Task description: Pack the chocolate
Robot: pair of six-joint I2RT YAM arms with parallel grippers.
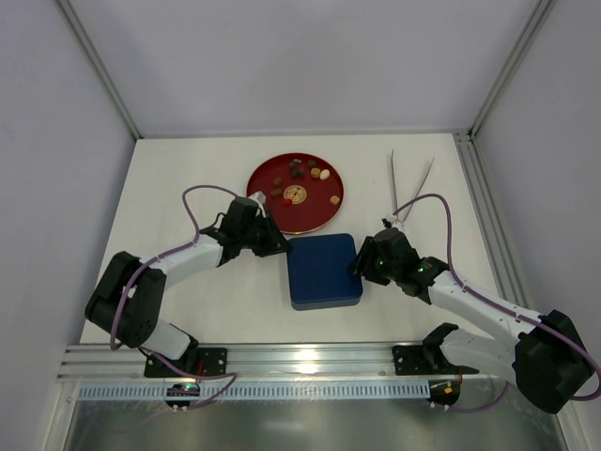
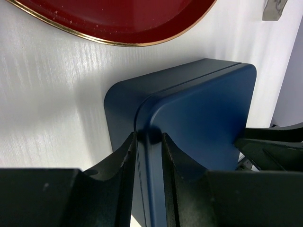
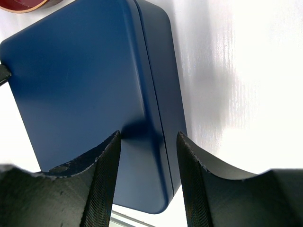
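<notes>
The chocolate (image 1: 299, 172) lies as several small brown and cream pieces on a red plate (image 1: 305, 218) at the back centre. In front of it sits a closed dark-blue box with its lid (image 1: 322, 268) on. My left gripper (image 1: 280, 246) is at the box's left far corner. In the left wrist view it (image 2: 149, 137) stands narrow, pinching the lid's (image 2: 203, 109) rim between both fingers. My right gripper (image 1: 360, 263) is at the box's right edge. In the right wrist view it (image 3: 148, 135) straddles the lid's (image 3: 75, 71) edge, open, with gaps on both sides.
Metal tweezers (image 1: 410, 183) lie on the white table to the right of the plate. The plate's gold-edged rim (image 2: 118, 19) is just beyond the box. Walls enclose the table on the left, back and right.
</notes>
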